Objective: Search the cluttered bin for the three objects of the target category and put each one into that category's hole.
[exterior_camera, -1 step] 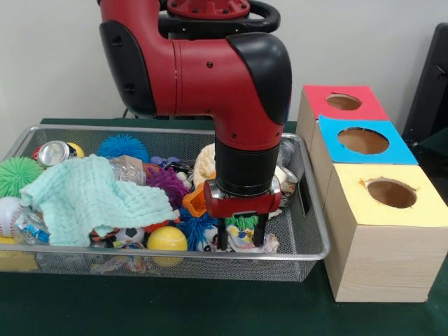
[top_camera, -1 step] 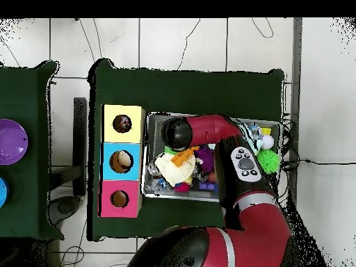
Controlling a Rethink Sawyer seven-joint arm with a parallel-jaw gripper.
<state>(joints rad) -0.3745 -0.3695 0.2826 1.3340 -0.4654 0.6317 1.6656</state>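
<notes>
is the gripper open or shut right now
Open. In the front view the gripper has its two dark fingers hanging apart with a clear gap between them, low in the wire bin.

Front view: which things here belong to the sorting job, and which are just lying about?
Part of the job:
- wire bin full of clutter
- hand, fingers open, down inside the bin
- box with red hole, blue hole and yellow hole

Could be either, since the target category is not shown:
- mint cloth
- yellow ball
- crushed can
- green spiky ball
</notes>
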